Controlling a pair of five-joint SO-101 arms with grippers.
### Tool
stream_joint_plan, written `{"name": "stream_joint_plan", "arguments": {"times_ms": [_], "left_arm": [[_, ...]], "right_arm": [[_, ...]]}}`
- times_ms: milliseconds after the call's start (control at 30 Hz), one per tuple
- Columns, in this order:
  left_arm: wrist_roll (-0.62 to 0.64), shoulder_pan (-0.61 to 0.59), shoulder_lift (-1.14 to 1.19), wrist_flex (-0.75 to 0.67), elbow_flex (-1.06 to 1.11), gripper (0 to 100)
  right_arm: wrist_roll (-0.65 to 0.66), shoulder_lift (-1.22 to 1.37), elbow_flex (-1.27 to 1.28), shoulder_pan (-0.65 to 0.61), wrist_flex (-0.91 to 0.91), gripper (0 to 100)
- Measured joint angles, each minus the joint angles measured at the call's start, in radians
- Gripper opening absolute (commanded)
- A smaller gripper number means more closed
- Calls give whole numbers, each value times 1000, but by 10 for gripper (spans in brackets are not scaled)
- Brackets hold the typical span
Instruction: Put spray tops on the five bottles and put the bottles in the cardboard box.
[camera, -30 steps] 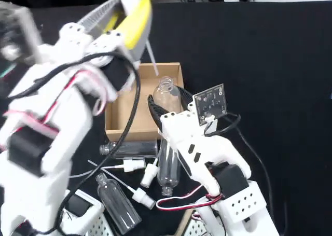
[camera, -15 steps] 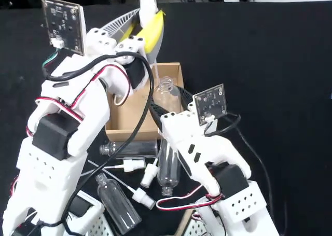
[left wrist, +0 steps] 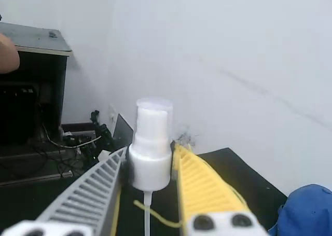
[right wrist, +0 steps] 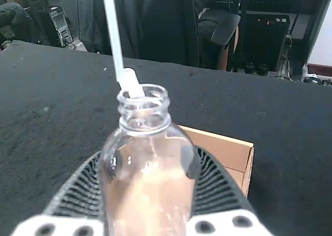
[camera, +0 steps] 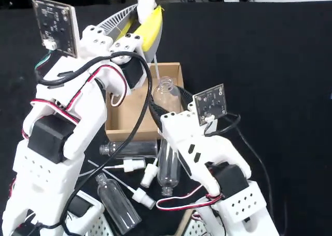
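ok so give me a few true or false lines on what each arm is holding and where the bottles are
1. The left pincer is shut on a spray top. True.
2. The bottle in the right pincer already wears a spray top. False: its mouth is open, and just the tip of the dip tube is at the mouth.
3. Three loose bottles lie on the table without tops. True.
4. The cardboard box has two bottles inside. False: no bottle shows in the part of the box that can be seen.
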Motion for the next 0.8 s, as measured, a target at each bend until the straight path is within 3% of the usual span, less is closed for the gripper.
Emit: {"name": "stream_joint_plan", "arguments": {"times_ms": [567,800], "left_arm": [[-5,49,0,0,84,35],[-5,71,2,40,173,232]], "right_arm": [[0,0,0,0,0,11],[0,0,0,0,0,11]]}}
